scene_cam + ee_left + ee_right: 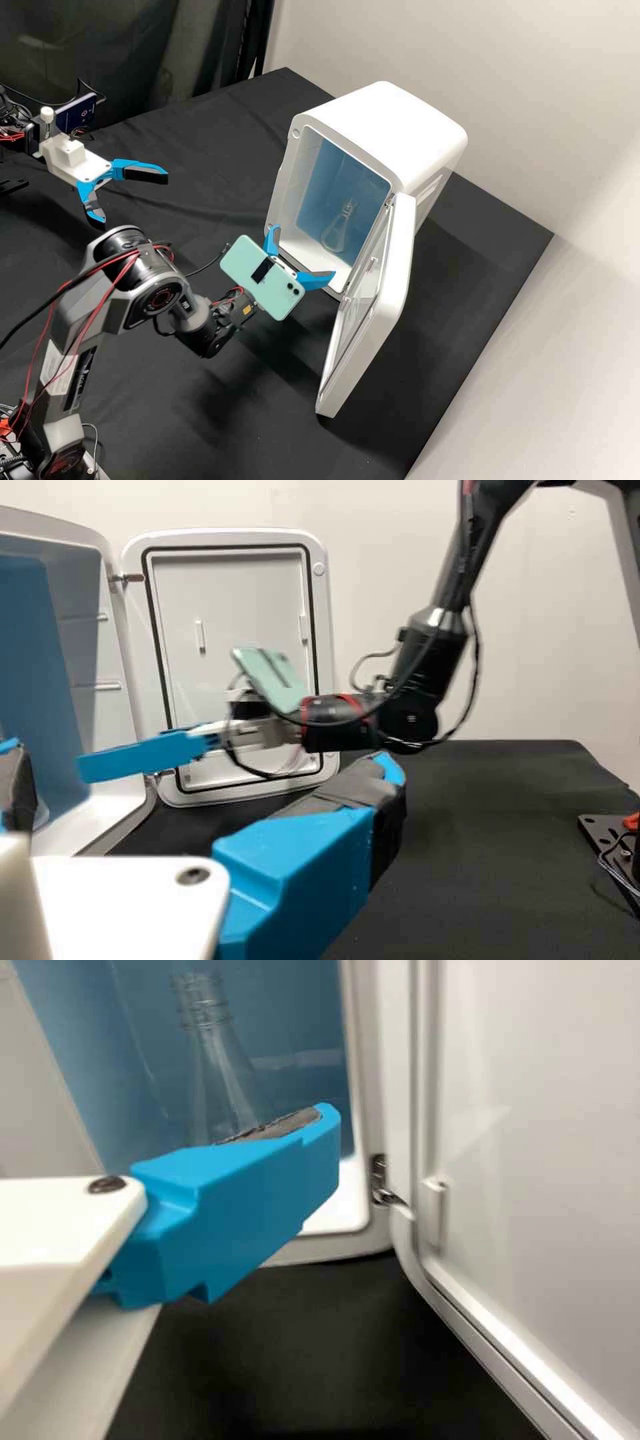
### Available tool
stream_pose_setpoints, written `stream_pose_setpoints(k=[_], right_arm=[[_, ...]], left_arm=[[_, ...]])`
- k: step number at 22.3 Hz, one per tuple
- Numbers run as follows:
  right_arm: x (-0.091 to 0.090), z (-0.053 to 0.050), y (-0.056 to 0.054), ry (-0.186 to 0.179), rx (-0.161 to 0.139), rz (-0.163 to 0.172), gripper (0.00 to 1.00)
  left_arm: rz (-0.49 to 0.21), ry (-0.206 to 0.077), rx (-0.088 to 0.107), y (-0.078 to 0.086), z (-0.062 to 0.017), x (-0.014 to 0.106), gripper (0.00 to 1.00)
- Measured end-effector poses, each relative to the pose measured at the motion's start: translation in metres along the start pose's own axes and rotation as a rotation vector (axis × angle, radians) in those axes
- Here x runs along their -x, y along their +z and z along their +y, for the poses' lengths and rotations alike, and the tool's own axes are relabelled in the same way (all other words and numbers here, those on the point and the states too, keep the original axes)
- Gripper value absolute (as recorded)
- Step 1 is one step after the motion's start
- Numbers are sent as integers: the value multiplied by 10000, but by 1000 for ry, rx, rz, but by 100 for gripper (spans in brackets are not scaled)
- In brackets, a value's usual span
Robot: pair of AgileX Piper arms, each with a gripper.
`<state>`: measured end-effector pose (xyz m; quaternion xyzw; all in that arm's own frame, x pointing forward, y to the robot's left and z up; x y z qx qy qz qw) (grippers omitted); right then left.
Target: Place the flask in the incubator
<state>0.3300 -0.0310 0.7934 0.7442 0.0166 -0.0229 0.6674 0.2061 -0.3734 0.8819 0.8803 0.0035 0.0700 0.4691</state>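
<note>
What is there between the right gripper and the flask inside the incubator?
Nothing: in the high view the stretch from the open right gripper to the flask is bare, just the incubator's open front and blue inside.

Flask [338, 227]: clear and glossy, glass to my eye.
Incubator [400, 133]: I see smooth white plastic with a slight sheen; its lining is smooth pale blue.
Bench [220, 147]: matt black cloth, I'd say.
Left gripper [132, 197]: matt blue plastic fingers, white plastic mount.
</note>
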Motion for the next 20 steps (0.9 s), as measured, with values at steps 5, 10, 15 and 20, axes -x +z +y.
stream_pose_setpoints(k=[5, 10, 15, 20], right_arm=[[577, 31, -95, 24, 52, -51, 100], [978, 97, -180, 40, 35, -42, 100], [1162, 82, -278, 17, 32, 12, 100], [1173, 74, -296, 8, 40, 27, 100]], left_arm=[[0, 1, -1, 11, 2, 19, 100], [-5, 28, -17, 34, 68, 39, 100], [53, 94, -53, -45, 226, 138, 100], [92, 149, -20, -93, 345, 219, 100]])
